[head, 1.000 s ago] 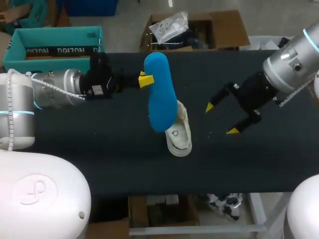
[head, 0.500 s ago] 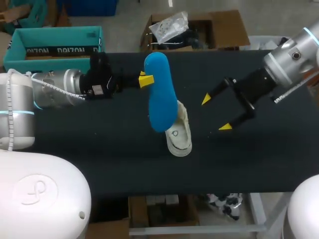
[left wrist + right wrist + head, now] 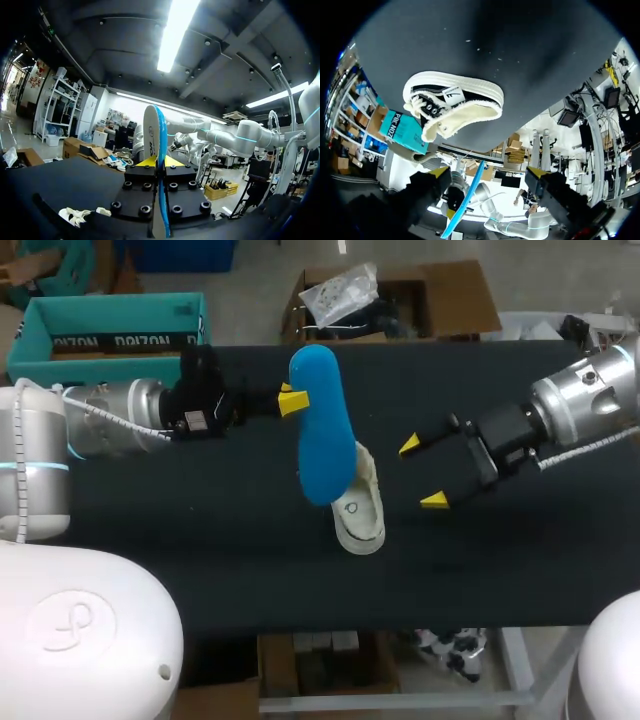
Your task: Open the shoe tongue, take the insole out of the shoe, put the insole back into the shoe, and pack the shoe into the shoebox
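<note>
The blue insole [image 3: 322, 425] sits at the frame's centre, clamped near its upper end by the left end effector [image 3: 292, 400]. Its long axis runs roughly in line with the shoe [image 3: 358, 508], which lies on the desk [image 3: 200, 540] at its lower tip. The right end effector [image 3: 422, 472], spread wide and empty, is right of the white-soled, cream-lined shoe and nearer to it

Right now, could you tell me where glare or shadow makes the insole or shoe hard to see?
Head view: even light, the blue insole and white shoe stand out on the dark table. Left wrist view: strong overhead glare, insole edge-on. Right wrist view: shoe well lit, right gripper in shadow.
</note>
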`<state>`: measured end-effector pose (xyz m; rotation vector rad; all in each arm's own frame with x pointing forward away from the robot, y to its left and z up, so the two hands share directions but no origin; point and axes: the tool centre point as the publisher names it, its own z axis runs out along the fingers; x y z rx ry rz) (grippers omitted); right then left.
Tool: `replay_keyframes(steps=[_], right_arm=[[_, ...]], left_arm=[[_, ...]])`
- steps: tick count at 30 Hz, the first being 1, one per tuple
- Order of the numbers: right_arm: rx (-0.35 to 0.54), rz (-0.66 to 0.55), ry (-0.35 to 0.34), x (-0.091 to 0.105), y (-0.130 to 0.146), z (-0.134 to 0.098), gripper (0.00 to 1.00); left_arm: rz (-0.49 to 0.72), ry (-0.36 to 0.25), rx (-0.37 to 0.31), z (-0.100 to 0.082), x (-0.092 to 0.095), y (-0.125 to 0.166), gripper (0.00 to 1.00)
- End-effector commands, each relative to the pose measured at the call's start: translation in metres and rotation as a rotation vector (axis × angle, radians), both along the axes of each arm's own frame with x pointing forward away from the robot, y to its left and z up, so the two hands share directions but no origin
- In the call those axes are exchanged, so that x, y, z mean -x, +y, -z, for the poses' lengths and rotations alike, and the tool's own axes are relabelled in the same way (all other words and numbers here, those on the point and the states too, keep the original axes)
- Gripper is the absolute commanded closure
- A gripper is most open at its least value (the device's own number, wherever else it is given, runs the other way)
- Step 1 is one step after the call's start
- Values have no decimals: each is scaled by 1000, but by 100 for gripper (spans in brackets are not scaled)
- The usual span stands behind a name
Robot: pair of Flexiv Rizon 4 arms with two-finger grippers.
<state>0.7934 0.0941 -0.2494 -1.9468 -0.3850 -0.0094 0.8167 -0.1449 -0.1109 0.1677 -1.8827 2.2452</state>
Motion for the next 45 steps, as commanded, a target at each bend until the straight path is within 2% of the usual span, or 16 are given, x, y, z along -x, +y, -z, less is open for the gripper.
replay_keyframes(steps=[1, 2, 3, 5, 6, 14, 16, 18, 21, 30, 31, 32, 34, 37, 42, 45], right_arm=[[-59, -14, 27, -2, -2, 5, 0], [-72, 9, 23, -4, 1, 4, 0], [-84, 20, 53, -5, 2, 4, 0], [-88, 38, 55, -6, 4, 3, 0], [-98, 49, 79, -7, 5, 3, 0], [-133, 96, 93, -6, 10, 4, 0], [-142, 99, 94, -6, 12, 6, 0], [-151, 101, 96, -5, 14, 8, 0], [-179, 101, 101, -6, 18, 13, 0], [-236, 99, 128, -12, 28, 19, 0], [-242, 98, 128, -13, 29, 19, 5], [-252, 96, 126, -13, 30, 20, 16], [-259, 100, 132, -13, 31, 20, 51], [-274, 96, 139, -14, 34, 22, 55], [-287, 97, 134, -14, 35, 21, 58], [-291, 96, 132, -15, 37, 21, 57]], left_arm=[[-5, 0, 0, 0, 1, -1, 100], [-5, 0, 0, 0, 1, -1, 100], [-5, 0, 0, 0, 1, -1, 100], [-5, 0, 0, 0, 1, -1, 100], [-5, 0, 0, 0, 1, -1, 100], [-8, -10, 11, 3, 1, -3, 100], [-32, -96, 24, 10, 1, -9, 100], [-12, -125, 48, 15, 1, -15, 100], [14, -226, 54, 22, 3, -24, 100], [121, -365, 49, 36, 10, -45, 100], [130, -374, 54, 37, 10, -46, 100], [137, -374, 63, 38, 11, -47, 100], [154, -393, 70, 42, 14, -49, 100], [168, -423, 73, 47, 16, -52, 100], [192, -431, 64, 56, 19, -57, 100], [195, -434, 65, 59, 20, -59, 100]])
